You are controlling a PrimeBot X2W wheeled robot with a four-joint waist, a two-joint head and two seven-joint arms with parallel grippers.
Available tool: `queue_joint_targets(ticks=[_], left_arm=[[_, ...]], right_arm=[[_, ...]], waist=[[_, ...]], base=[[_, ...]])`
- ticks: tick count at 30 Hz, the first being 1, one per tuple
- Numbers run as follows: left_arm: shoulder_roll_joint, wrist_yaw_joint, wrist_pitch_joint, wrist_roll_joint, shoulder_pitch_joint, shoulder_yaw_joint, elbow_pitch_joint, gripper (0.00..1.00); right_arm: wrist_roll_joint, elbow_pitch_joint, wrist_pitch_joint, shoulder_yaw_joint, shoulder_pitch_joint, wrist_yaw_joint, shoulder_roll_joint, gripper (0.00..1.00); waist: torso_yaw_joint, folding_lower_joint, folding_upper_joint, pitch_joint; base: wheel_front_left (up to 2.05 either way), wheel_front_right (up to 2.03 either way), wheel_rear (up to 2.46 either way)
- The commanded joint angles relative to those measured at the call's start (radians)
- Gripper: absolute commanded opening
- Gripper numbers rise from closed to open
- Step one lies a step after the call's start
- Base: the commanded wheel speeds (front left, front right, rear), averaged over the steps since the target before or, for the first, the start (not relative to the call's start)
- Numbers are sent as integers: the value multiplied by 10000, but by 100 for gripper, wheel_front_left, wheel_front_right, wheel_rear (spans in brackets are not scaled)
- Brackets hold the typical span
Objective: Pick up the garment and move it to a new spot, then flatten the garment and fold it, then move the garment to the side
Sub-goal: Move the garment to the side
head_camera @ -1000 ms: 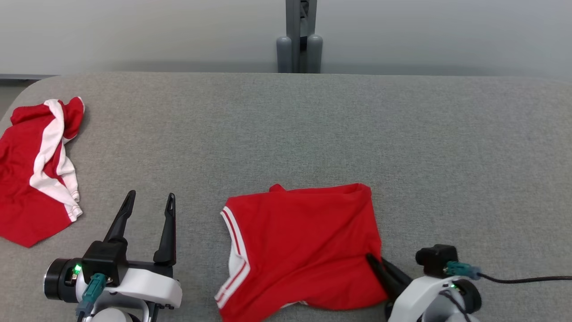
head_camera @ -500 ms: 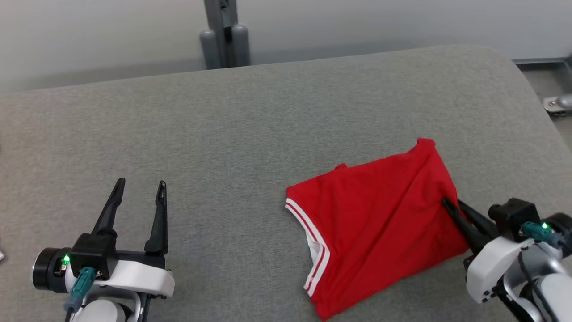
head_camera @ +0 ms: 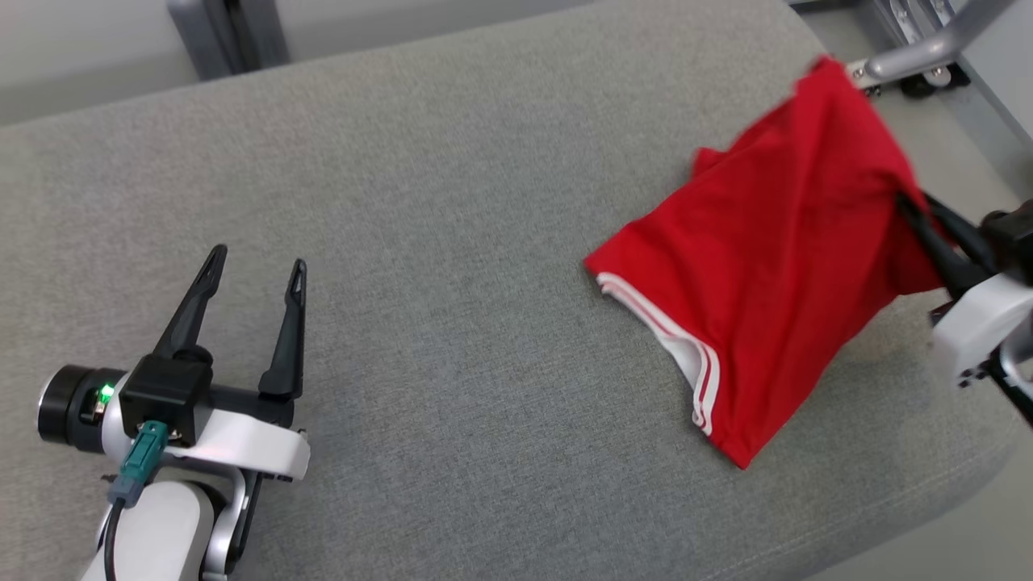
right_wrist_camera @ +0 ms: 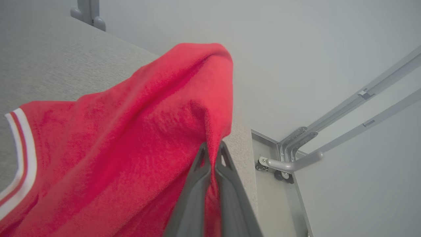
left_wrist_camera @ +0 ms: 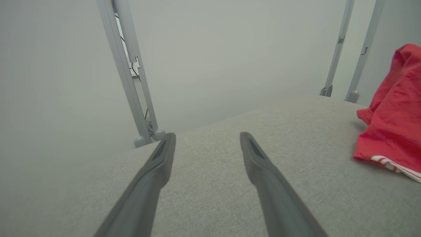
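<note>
1. While hanging from a single pinch, treat the red garment [head_camera: 767,266] as light, limp knit cloth: no stiffness at all, sagging into long folds below the held spot.
2. Located at the right end of the grey tabletop [head_camera: 452,242], close to its far right corner, with a metal frame [head_camera: 912,56] just beyond. Raised on the gripped side, with the white-and-red striped trim [head_camera: 686,355] low on the other. Cannot tell whether the lowest corner touches the surface or hangs just clear.
3. Right gripper [right_wrist_camera: 212,148]: fingers [right_wrist_camera: 197,184] pressed fully together on a thin fold at the garment's right edge, with cloth bunched over the tips.
4. Left gripper [head_camera: 259,258]: spread wide, holding nothing, low over bare tabletop and well apart from the garment.
5. Likely to handle as soft, slightly grippy and not fragile, and unlikely to slip from a tight pinch. Prone, though, to swinging, twisting and dragging a trailing corner.
6. Expect crumpling on release, so plan on smoothing before any fold.
7. For flattening, better to take hold at two well-separated points: keep the present edge pinch and add the free gripper at the striped trim or an opposite corner.
8. Pinch a seam or hem rather than mid-panel, since a doubled edge gives firmer purchase and less chance of catching only one layer.
</note>
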Motion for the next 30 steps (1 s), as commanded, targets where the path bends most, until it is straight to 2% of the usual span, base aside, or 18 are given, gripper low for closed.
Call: queue_joint_targets(ticks=[1, 6, 11, 12, 13, 14, 15, 18, 24, 30], left_arm=[[99, -56, 41, 85, -240, -26, -77, 100], [205, -144, 195, 186, -565, -167, -218, 100], [320, -150, 313, 273, -766, -204, -373, 100], [343, -160, 335, 270, -825, -211, -393, 100], [356, -165, 339, 286, -866, -227, -404, 100], [369, -165, 358, 301, -889, -245, -415, 100], [380, -164, 359, 304, -903, -252, -400, 100], [382, -140, 332, 300, -977, -266, -370, 100], [309, -102, 165, 141, -818, -259, -144, 100], [114, -18, -60, -91, -519, -255, 139, 100]], right_arm=[[137, 582, -167, -45, -244, -5, -75, 0], [-20, 2509, -1136, -286, -831, -5, 30, 0], [-403, 3862, -1661, -581, -1255, -5, 370, 0], [-389, 4098, -1728, -658, -1266, -5, 502, 6], [-438, 4280, -1746, -719, -1308, -5, 574, 32], [-456, 4484, -1799, -866, -1359, -5, 648, 81], [-447, 4629, -1822, -1023, -1403, -5, 739, 100], [-459, 5116, -1866, -1597, -1328, -5, 963, 100], [-257, 5307, -1882, -3036, -603, -5, 1404, 100], [203, 4455, -1818, -4350, 649, -4, 1983, 100]], waist=[[-151, 1, -1, 396], [-64, 1, -1, 943], [-55, 1, -1, 1384], [-42, 1, -1, 1444], [-22, 1, -1, 1499], [-7, 1, -1, 1551], [-7, 1, -1, 1574], [-9, 1, -1, 1592], [61, 1, -1, 1283], [382, 1, -1, 662]], base=[[0, 0, 0], [0, 0, 0], [0, 0, 0], [0, 0, 0], [0, 0, 0], [0, 0, 0], [0, 0, 0], [0, 0, 0], [0, 0, 0], [0, 0, 0]])
